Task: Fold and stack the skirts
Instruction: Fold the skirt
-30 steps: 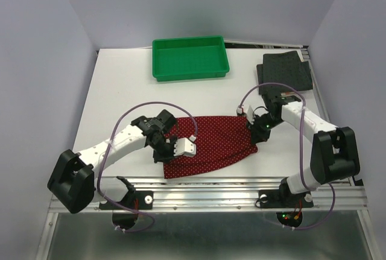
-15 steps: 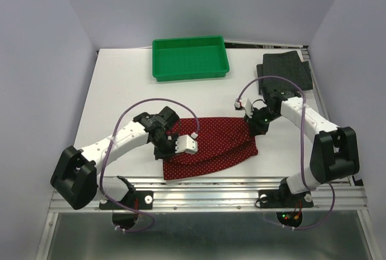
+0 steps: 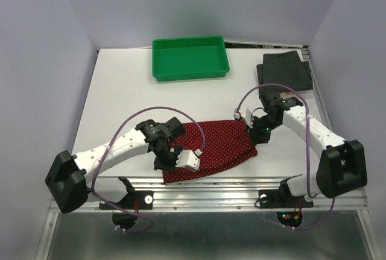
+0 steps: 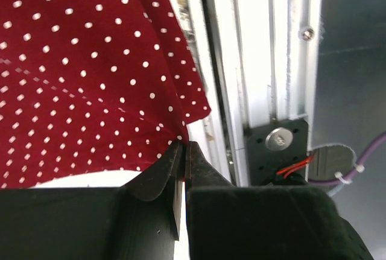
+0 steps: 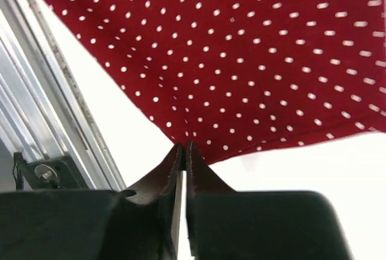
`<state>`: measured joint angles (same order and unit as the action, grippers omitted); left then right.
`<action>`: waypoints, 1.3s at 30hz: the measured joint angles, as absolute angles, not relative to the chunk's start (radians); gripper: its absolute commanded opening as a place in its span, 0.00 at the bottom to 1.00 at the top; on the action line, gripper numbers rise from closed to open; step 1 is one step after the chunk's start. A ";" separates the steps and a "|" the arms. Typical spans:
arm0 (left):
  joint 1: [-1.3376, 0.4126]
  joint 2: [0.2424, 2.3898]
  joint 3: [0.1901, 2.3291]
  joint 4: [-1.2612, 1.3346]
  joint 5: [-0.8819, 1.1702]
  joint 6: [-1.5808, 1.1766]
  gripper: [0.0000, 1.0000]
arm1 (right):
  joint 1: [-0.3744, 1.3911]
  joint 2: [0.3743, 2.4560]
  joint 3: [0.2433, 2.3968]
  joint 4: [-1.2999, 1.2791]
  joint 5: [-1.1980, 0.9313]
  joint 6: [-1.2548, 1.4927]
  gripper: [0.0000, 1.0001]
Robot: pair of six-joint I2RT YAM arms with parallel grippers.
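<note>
Mid-fold on the dotted red skirt (image 3: 220, 142) — left gripper (image 4: 184, 146) and right gripper (image 5: 183, 148) each clamped on its edge; next, I reckon, open both and let go.

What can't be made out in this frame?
- Top view: the left arm hides the tips of the left tool and the left end of the dotted skirt; the right arm hides those of the right tool.
- Wrist views: frame edges crop the dotted skirt.
- Top view: grey skirt fold layers too small; a cable crosses its near edge.
</note>
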<state>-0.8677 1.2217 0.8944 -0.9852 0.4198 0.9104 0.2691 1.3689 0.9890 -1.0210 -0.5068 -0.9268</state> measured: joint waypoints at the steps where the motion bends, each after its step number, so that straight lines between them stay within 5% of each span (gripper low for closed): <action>1: -0.885 1.225 0.879 -0.986 0.419 0.908 0.24 | 0.287 1.369 0.963 -1.011 -0.504 -0.925 0.39; 4: -0.907 1.248 0.847 -0.982 0.412 0.893 0.61 | 0.329 1.369 0.903 -1.003 -0.488 -0.913 0.72; 8: -0.908 1.259 0.840 -0.964 0.385 0.878 0.71 | 0.350 1.370 0.891 -0.994 -0.474 -0.900 0.75; 17: -0.845 1.213 0.899 -0.939 0.366 0.846 0.65 | 0.345 1.445 1.139 -0.987 -0.445 -0.813 0.71; 27: -0.344 1.521 1.200 -0.752 0.417 0.817 0.58 | 0.319 1.798 1.502 -0.916 -0.443 -0.753 0.62; 39: -0.295 1.793 1.252 -0.712 0.471 0.862 0.61 | 0.314 1.955 1.534 -0.908 -0.414 -0.805 0.62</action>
<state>-0.2947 1.7927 1.2518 -0.7116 0.4713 0.8623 0.3141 1.9553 1.5345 -0.9077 -0.4145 -0.8055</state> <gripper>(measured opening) 0.633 0.623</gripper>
